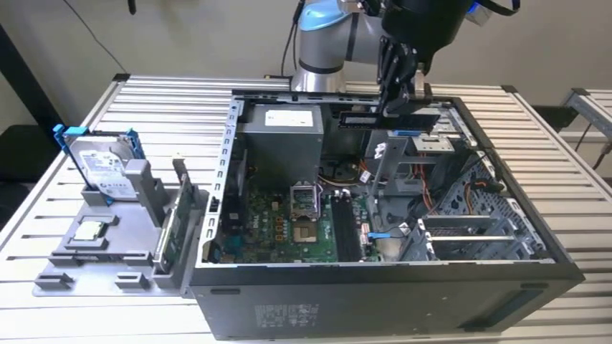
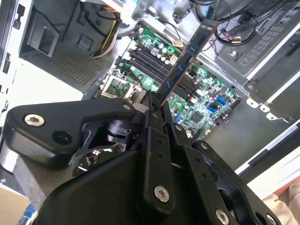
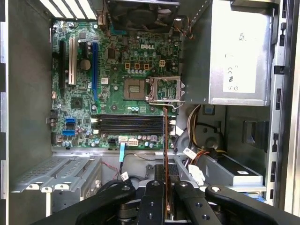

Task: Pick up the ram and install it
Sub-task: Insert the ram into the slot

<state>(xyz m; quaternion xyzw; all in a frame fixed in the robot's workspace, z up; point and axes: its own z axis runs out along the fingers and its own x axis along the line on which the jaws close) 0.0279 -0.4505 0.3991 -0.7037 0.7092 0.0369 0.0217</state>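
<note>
Gripper [image 1: 400, 100] shut on ram [image 1: 388, 119], fingers clamped across flat faces, probably leaving lower edge free; held upper centre of exterior view, above open case [image 1: 564, 265]; ram crosswise to slots [image 3: 126, 125]; not yet seated.

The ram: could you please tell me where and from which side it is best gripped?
Grip the ram on its upper long edge near mid-length, from above, jaws across the two flat faces. It is thin and long, and this leaves the lower edge free for the board's slots. The gripper holds it so.
</note>
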